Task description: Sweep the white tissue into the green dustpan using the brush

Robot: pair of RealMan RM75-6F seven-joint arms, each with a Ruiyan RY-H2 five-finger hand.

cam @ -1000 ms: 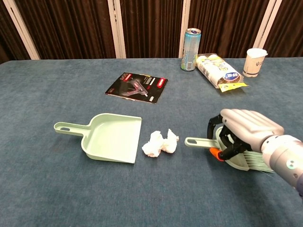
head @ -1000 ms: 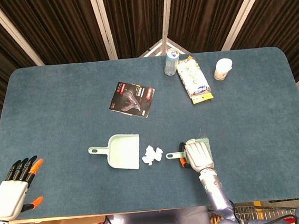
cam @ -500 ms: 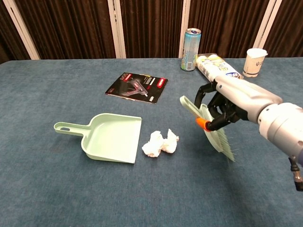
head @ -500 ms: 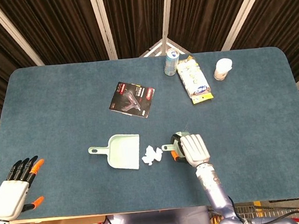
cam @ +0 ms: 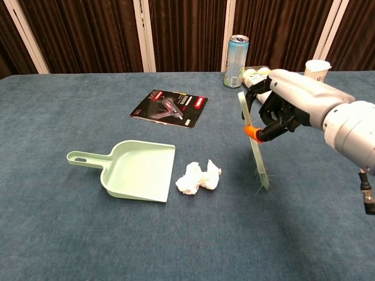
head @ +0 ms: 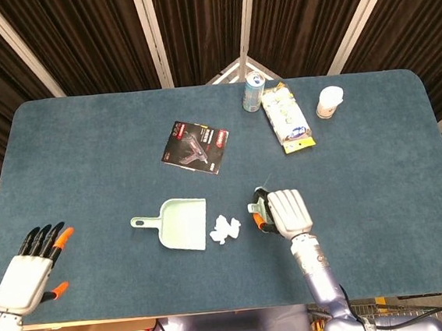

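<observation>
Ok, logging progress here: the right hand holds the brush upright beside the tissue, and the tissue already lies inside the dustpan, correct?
Not quite. The chest view shows the tissue on the table just outside the dustpan mouth, not inside. The right hand does hold the brush upright beside it.

Taking the tissue [cam: 198, 177] as the anchor: dustpan [cam: 139, 170] sits just left of it, brush [cam: 254, 145] stands right of it, booklet [cam: 170, 108] lies behind it, can [cam: 235, 52] way behind and right.
</observation>
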